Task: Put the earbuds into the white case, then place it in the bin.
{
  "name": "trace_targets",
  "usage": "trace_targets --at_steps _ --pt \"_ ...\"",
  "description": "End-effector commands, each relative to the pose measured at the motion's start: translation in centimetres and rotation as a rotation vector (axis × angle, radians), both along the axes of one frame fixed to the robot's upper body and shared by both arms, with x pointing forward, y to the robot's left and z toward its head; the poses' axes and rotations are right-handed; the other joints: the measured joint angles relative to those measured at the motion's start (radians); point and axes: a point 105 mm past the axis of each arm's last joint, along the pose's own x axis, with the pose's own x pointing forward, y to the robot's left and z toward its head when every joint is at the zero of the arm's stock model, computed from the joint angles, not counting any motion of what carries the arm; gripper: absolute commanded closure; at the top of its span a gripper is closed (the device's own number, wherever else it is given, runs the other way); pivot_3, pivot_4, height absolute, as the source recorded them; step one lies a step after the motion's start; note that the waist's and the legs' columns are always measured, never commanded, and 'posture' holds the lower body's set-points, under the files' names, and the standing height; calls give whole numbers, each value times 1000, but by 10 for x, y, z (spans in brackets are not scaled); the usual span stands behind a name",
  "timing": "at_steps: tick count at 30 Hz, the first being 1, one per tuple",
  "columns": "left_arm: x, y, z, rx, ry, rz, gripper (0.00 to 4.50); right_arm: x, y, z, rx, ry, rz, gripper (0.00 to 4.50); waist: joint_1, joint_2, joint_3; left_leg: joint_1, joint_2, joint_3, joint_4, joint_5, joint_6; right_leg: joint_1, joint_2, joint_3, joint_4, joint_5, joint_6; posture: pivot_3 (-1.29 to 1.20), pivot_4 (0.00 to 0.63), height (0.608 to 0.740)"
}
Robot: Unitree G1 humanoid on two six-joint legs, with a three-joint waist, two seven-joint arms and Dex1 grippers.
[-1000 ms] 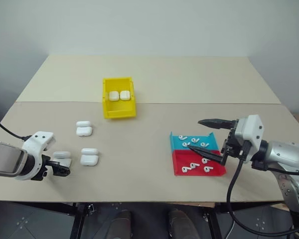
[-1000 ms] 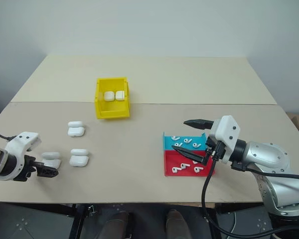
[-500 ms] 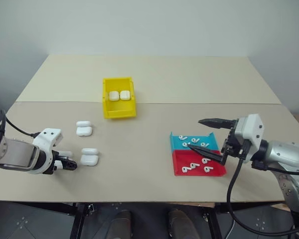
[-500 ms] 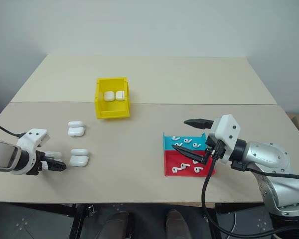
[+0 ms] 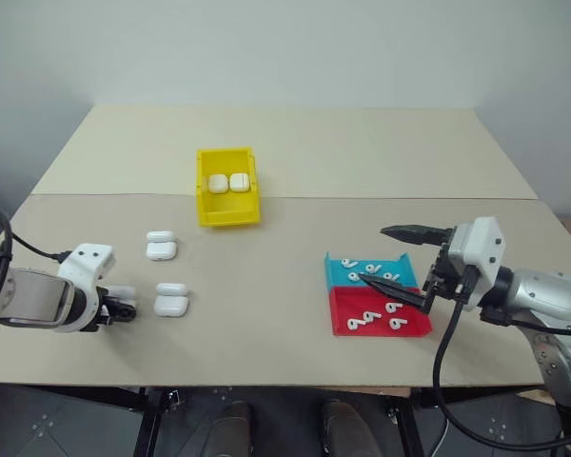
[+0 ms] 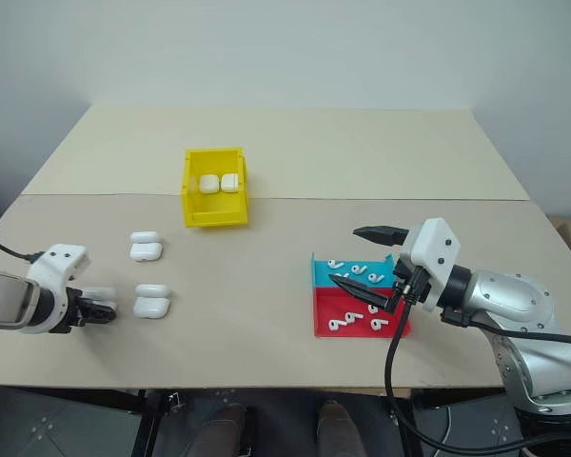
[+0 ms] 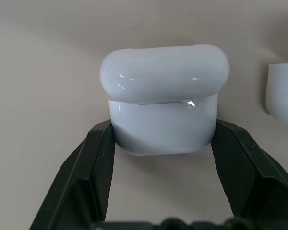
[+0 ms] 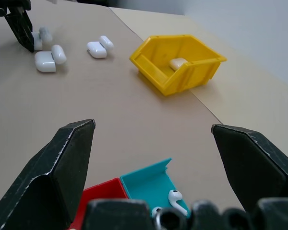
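Left gripper (image 7: 161,158) clamped on the base of a white case (image 7: 164,98), lid ajar, at the table's (image 5: 295,276) left edge, well short of the bin (image 5: 227,200). Right gripper (image 5: 392,255) gapes above the tray (image 5: 376,314) of earbuds (image 5: 369,320). Risk: the glossy, shallowly pinched case may slip or twist when lifted.
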Motion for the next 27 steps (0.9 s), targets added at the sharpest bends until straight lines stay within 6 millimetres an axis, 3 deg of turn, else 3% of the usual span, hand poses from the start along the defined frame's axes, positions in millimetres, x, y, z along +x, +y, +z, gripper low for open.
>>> trace_targets --at_steps 1,4,6,8,11,15,16,18,23,27 --pt "6 17 38 117 -179 60 1761 -4 -2 10 -1 -53 -11 0 0 0 0 0 0 0 0 0 0 0 0 0 0 0 0 0 150 740" --pt "16 17 70 106 -383 78 1761 -2 -4 10 10 -52 -24 0 1 0 0 -1 0 0 0 0 0 0 -1 0 0 0 0 0 150 740" --pt "27 6 94 70 -582 55 1761 -1 -5 10 17 -50 -33 0 4 0 0 -1 0 0 0 0 0 0 -1 0 0 0 0 0 150 740" --pt "37 -20 116 5 -806 -31 1761 -2 -5 11 16 -50 -26 0 7 0 0 -1 -1 0 0 0 -1 1 -1 -1 0 0 0 0 150 740" --pt "43 -75 135 -240 -1069 -265 1761 1 -6 13 -19 -52 -40 0 14 -1 0 -1 -2 2 0 1 -1 2 -2 -1 -2 1 0 0 150 740" --pt "43 -133 140 -579 -1136 -589 1761 -1 -7 8 -166 -12 9 0 13 -1 0 -3 -2 6 0 1 -1 1 -1 -1 -2 1 0 0 150 740" --pt "38 -150 145 -677 -1166 -737 1761 -4 -8 2 -244 0 41 0 13 -1 0 -3 -2 6 0 1 -1 1 -1 -1 -2 1 0 0 150 740" --pt "32 -169 149 -790 -1195 -927 1761 -7 -9 -5 -354 5 90 0 12 -1 0 -3 -2 7 1 1 -1 1 0 -1 -2 1 0 0 150 740" --pt "23 -204 148 -1023 -1196 -1301 1761 -7 -13 -8 -614 74 112 0 2 0 -1 -4 -2 8 3 1 -1 1 0 -1 -3 1 2 0 150 740" --pt "12 -215 139 -1144 -1156 -1491 1761 -10 -17 -13 -744 198 74 174 -4 1 -1 -5 -1 7 3 1 0 0 2 -1 -2 1 1 0 150 740"
